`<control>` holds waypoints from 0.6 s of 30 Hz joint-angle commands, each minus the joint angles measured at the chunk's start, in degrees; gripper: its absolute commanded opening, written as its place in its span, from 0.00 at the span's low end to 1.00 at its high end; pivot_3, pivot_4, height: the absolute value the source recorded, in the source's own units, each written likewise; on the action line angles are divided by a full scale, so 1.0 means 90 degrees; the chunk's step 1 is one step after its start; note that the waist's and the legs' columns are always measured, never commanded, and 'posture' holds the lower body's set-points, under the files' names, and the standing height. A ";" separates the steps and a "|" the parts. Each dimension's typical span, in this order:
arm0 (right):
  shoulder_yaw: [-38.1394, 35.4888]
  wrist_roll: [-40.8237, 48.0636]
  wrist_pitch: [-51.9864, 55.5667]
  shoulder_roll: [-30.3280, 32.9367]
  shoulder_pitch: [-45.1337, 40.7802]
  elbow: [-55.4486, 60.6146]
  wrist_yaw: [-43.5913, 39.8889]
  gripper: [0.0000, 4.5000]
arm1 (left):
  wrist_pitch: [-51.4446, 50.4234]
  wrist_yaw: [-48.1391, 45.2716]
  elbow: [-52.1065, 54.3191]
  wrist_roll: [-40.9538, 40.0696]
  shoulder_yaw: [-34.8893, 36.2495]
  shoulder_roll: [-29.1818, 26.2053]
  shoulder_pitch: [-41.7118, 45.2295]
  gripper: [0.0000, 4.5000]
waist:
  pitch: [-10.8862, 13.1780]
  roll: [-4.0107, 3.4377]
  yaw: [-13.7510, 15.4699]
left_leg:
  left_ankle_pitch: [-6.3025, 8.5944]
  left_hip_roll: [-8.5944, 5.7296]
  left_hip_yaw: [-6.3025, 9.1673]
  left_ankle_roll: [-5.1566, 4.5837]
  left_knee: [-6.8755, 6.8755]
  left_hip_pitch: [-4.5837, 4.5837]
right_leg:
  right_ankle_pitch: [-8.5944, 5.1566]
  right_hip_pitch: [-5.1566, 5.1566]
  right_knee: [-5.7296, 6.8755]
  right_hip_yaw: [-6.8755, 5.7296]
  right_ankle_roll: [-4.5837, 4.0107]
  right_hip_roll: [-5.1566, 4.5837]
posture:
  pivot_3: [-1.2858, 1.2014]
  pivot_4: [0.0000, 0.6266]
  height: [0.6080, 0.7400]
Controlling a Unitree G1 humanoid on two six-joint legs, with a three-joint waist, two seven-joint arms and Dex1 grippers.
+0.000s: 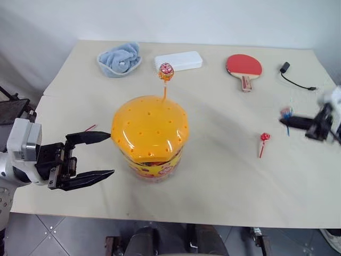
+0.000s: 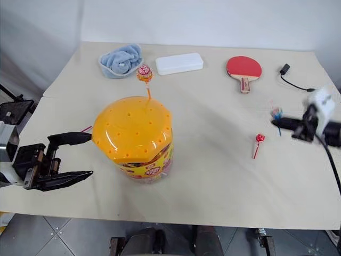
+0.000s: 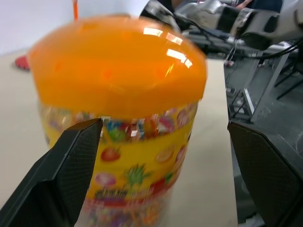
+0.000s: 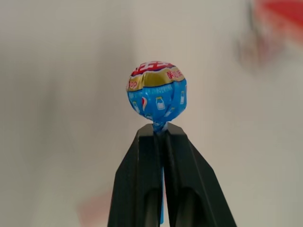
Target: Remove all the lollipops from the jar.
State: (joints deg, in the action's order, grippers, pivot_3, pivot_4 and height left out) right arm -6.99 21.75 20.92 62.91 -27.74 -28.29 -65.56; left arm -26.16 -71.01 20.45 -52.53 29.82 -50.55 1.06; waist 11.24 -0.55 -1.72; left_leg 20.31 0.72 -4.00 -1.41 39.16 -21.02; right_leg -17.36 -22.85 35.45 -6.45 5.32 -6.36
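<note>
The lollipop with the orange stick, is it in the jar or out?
In. The orange-stick lollipop stands upright with its stick through a hole in the jar lid.

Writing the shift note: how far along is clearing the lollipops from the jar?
Done: one red lollipop lies on the table. In hand: the right gripper is shut on a blue-wrapped lollipop, held away from the jar. Left: an orange-stick lollipop stands in the lid. The left gripper waits open beside the jar.
</note>
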 commanded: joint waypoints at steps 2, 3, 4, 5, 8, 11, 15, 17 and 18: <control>0.0221 -0.0828 -0.0546 0.0209 0.0203 -0.0537 0.0121 0.01 | 0.0096 -0.0123 0.0064 -0.0007 0.0126 -0.0041 -0.0027 1.00 | 0.0003 -0.0002 -0.0012 | -0.0011 0.0004 -0.0014 0.0007 0.0001 0.0015 | 0.0000 -0.0001 0.0014 0.0014 0.0000 0.0002 | 0.52 0.24 1.00; 0.0241 -0.0915 -0.0544 0.0181 0.0222 -0.0655 0.0161 0.01 | 0.0083 -0.0109 0.0073 -0.0030 0.0134 -0.0024 -0.0018 1.00 | 0.0003 -0.0001 0.0004 | -0.0016 0.0003 -0.0020 0.0010 0.0001 0.0028 | 0.0000 -0.0001 0.0010 0.0023 -0.0001 0.0000 | 0.52 0.24 1.00; 0.0233 -0.0988 -0.0588 0.0151 0.0272 -0.0737 0.0184 0.01 | 0.0064 -0.0100 0.0090 -0.0054 0.0148 -0.0025 -0.0014 1.00 | 0.0003 -0.0001 0.0014 | -0.0021 0.0002 -0.0024 0.0011 0.0001 0.0038 | 0.0000 0.0001 0.0015 0.0029 -0.0002 -0.0002 | 0.52 0.24 1.00; 0.0207 -0.1016 -0.0507 0.0133 0.0312 -0.0757 0.0185 0.06 | 0.0044 -0.0090 0.0103 -0.0080 0.0167 -0.0030 -0.0009 1.00 | 0.0003 -0.0001 0.0015 | -0.0026 0.0002 -0.0026 0.0014 0.0001 0.0047 | -0.0001 0.0005 0.0019 0.0035 -0.0003 -0.0004 | 0.52 0.24 1.00; 0.0094 -0.1054 -0.0592 0.0132 0.0488 -0.0765 0.0067 0.26 | -0.0034 -0.0038 0.0135 -0.0206 0.0288 -0.0035 -0.0021 1.00 | 0.0003 -0.0002 0.0019 | -0.0028 0.0003 -0.0026 0.0019 0.0000 0.0056 | -0.0001 0.0008 0.0028 0.0040 -0.0007 -0.0008 | 0.52 0.24 1.00; -0.0198 -0.0895 -0.0955 0.0212 0.0568 -0.0837 -0.0195 0.47 | -0.0092 0.0015 0.0044 -0.0292 0.0468 -0.0027 -0.0032 1.00 | 0.0003 -0.0002 0.0019 | -0.0027 0.0003 -0.0024 0.0021 -0.0005 0.0056 | -0.0001 0.0007 0.0026 0.0040 -0.0008 -0.0011 | 0.52 0.24 1.00; -0.1027 0.0066 -0.1767 0.0034 0.0550 -0.0406 -0.1346 0.80 | -0.0114 0.0129 -0.0160 -0.0378 0.0764 0.0085 -0.0135 1.00 | 0.0006 -0.0007 0.0023 | -0.0026 0.0003 -0.0024 0.0021 -0.0009 0.0054 | -0.0001 0.0007 0.0021 0.0036 -0.0008 -0.0011 | 0.52 0.24 1.00; -0.1258 0.0680 -0.1499 -0.0119 0.0338 0.0285 -0.1715 0.85 | -0.0152 0.0263 -0.0309 -0.0459 0.1053 0.0222 -0.0290 1.00 | 0.0007 -0.0009 -0.0007 | -0.0026 0.0003 -0.0025 0.0021 -0.0008 0.0056 | -0.0001 0.0008 0.0022 0.0037 -0.0007 -0.0010 | 0.52 0.24 1.00; -0.1272 0.0831 -0.1313 -0.0165 0.0271 0.0540 -0.1741 0.85 | -0.0158 0.0281 -0.0352 -0.0471 0.1140 0.0257 -0.0353 1.00 | 0.0007 -0.0009 -0.0026 | -0.0026 0.0006 -0.0026 0.0021 -0.0009 0.0060 | -0.0001 0.0008 0.0025 0.0040 -0.0008 -0.0008 | 0.52 0.24 1.00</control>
State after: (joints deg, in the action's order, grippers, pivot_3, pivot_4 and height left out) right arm -16.05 24.81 7.96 61.45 -23.64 -28.52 -78.97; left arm -27.56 -69.17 18.03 -55.29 36.94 -48.61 -1.22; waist 11.30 -0.63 -1.95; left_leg 20.08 0.79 -4.25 -1.22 39.08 -20.45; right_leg -17.37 -22.77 35.70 -6.08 5.25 -6.43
